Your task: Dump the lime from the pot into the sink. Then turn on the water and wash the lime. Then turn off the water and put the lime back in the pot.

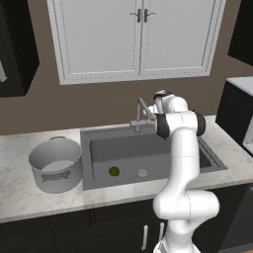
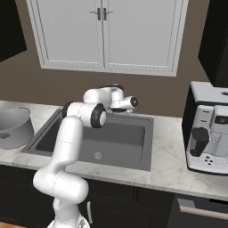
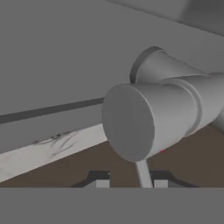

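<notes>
The lime (image 1: pixel 113 171) lies on the floor of the dark sink (image 1: pixel 99 148), left of the round drain (image 1: pixel 142 173). The light-grey pot (image 1: pixel 55 163) stands upright on the marble counter to the sink's left, and its pale inside looks bare. My gripper (image 1: pixel 151 111) is up at the silver faucet (image 1: pixel 140 114) behind the basin. In the hand view the faucet's body (image 3: pixel 148 118) looms close. Its thin lever (image 3: pixel 142 173) runs down between the finger tips of my gripper (image 3: pixel 131 183), whose jaws stand apart around it.
A coffee machine (image 2: pixel 209 133) stands on the counter right of the sink (image 2: pixel 129 138). White cabinet doors (image 1: pixel 138 34) hang on the brown wall above the faucet. The pot's edge (image 2: pixel 13 127) shows at the left.
</notes>
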